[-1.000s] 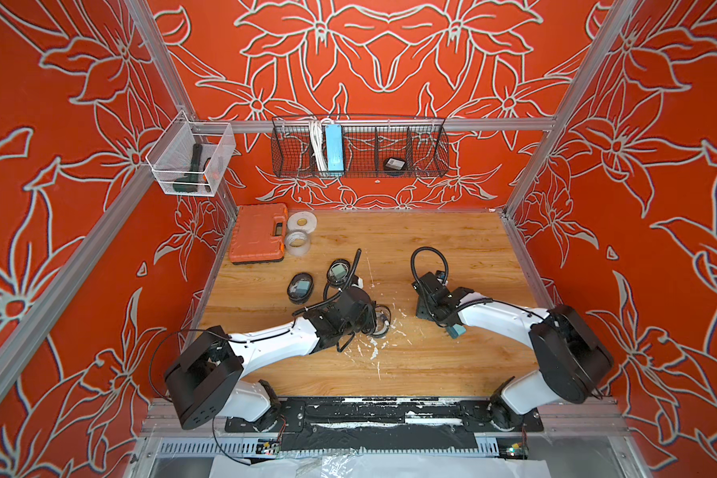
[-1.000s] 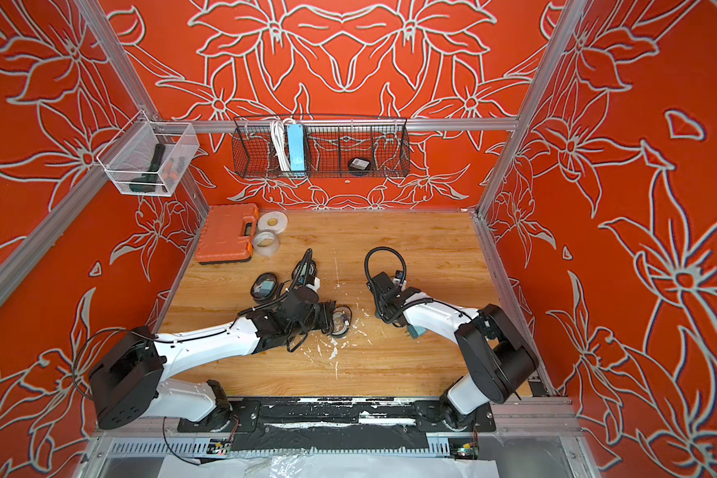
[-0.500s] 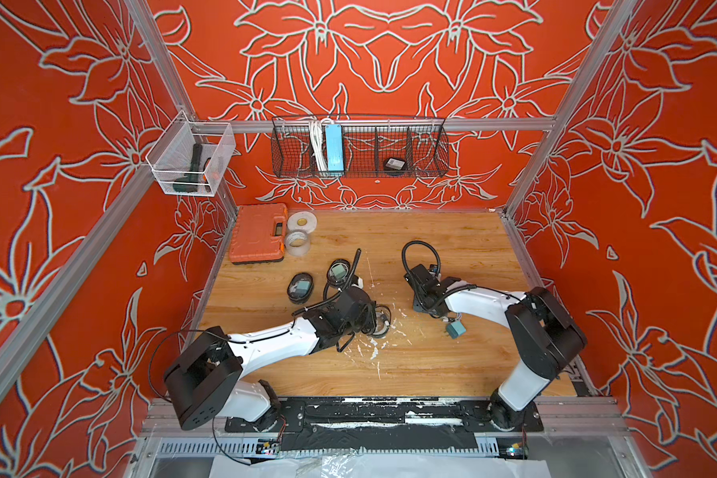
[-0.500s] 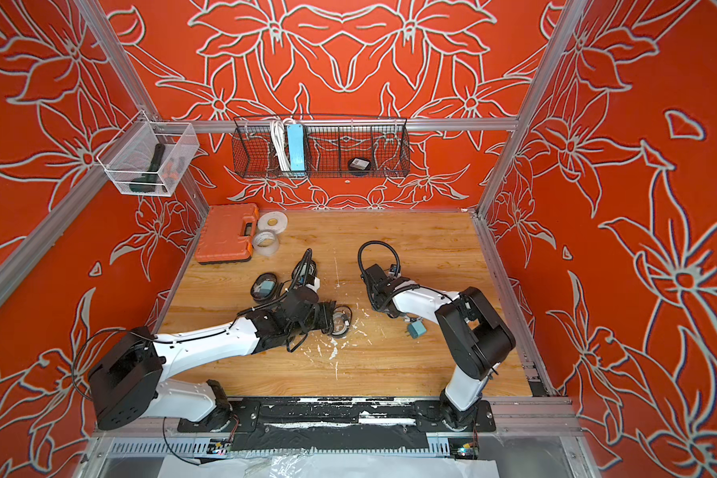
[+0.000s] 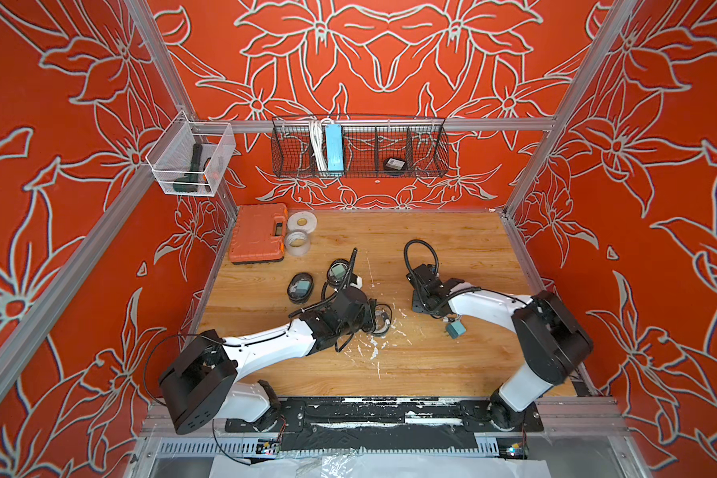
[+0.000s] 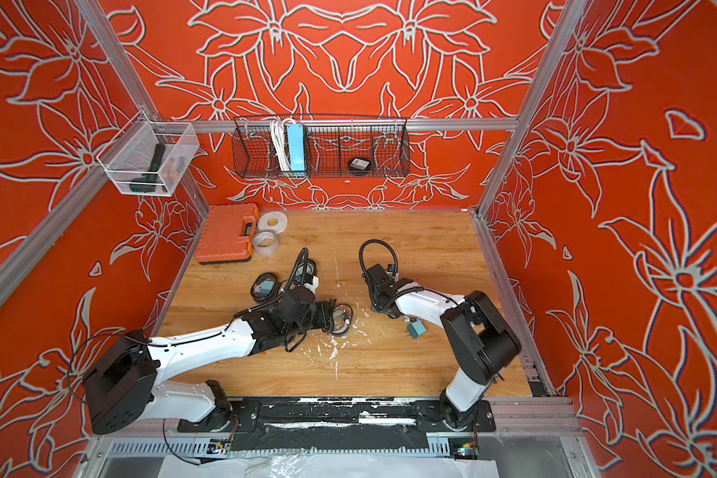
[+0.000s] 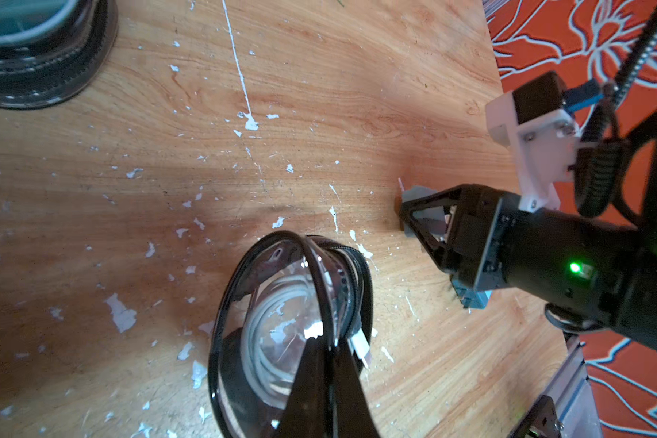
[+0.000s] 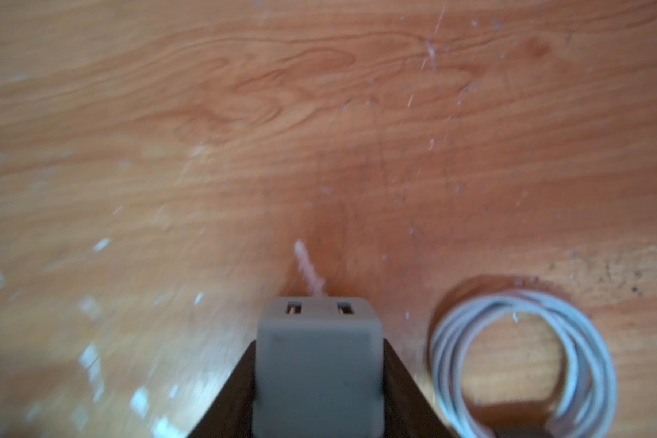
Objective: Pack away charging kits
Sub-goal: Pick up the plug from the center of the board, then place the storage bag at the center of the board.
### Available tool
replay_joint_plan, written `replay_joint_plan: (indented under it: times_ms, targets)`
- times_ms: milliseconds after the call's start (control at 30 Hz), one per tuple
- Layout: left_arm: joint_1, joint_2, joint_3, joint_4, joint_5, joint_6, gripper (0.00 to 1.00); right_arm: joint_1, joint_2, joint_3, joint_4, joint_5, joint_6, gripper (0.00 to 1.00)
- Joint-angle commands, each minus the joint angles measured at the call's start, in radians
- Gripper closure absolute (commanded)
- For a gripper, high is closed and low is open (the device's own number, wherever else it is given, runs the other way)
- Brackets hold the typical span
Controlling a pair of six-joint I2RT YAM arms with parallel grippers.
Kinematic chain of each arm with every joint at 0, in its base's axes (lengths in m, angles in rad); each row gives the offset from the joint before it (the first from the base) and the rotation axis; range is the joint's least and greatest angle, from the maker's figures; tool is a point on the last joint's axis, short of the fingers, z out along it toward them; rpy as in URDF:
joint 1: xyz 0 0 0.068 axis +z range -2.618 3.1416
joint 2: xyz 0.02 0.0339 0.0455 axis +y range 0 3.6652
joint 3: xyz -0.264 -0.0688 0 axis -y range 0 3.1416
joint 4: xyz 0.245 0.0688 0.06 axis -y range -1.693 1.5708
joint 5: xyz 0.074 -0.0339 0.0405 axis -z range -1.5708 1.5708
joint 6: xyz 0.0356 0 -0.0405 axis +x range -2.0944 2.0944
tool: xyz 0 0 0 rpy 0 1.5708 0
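Right wrist: right hand (image 8: pixel 319 343) grips a plug adapter (image 8: pixel 317 375); left wrist: left hand (image 7: pixel 327 341) pinches a clear case (image 7: pixel 258 322).

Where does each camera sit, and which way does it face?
Top views: high overhead, looking down at the table; left arm, right arm show.
Left wrist: on the left arm, facing the clear case past the left gripper; right gripper visible.
Right wrist: on the right arm, facing the plug adapter in its gripper, coiled cable beside.
Shared: the clear case, also in both top views.
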Motion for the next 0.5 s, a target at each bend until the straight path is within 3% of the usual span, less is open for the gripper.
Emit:
replay_joint_plan:
  times_ms: [0, 200, 467]
  targets:
    - [0.009, -0.030, -0.020, 0.057, 0.022, 0.009, 1.00, 0.024, -0.175, -0.085, 0.108, -0.123, -0.037, 0.83]
    - [0.012, -0.033, -0.027, 0.092, 0.029, 0.000, 1.00, 0.132, -0.333, -0.187, 0.235, -0.250, -0.026, 0.82]
    - [0.011, -0.035, -0.034, 0.124, 0.041, -0.023, 1.00, 0.254, -0.252, -0.180, 0.335, -0.266, 0.001, 0.86]
